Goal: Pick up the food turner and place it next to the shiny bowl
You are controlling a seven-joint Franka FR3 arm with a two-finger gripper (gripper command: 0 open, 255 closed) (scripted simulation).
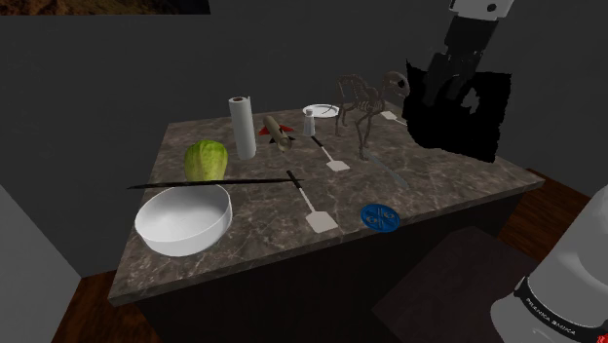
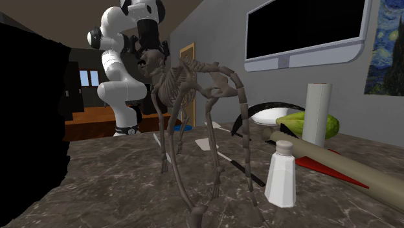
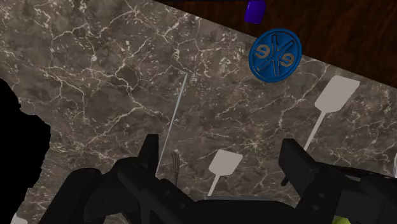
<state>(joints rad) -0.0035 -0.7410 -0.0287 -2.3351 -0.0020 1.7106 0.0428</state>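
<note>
Two white food turners lie on the marble table (image 1: pixel 458 190). One turner (image 1: pixel 332 158) is near the middle, below a skeleton figure; the other turner (image 1: pixel 318 211) lies by the front edge, between a white bowl (image 1: pixel 183 219) and a blue disc. My gripper (image 1: pixel 446 83) hangs high over the table's end at the shoulder view's right, touching nothing. In the wrist view the gripper (image 3: pixel 222 151) is open, and far below it, between the fingers, shows the middle turner's head (image 3: pixel 224 162). The front turner (image 3: pixel 334 97) lies off to one side.
An animal skeleton (image 1: pixel 370 105) stands close to the gripper. A fork (image 3: pixel 178 108), blue disc (image 1: pixel 380 216), lettuce (image 1: pixel 207 160), paper towel roll (image 1: pixel 242 127), toy rocket (image 1: pixel 277 134), salt shaker (image 1: pixel 310 123), plate (image 1: pixel 321 112) and long black rod (image 1: pixel 214 182) share the table.
</note>
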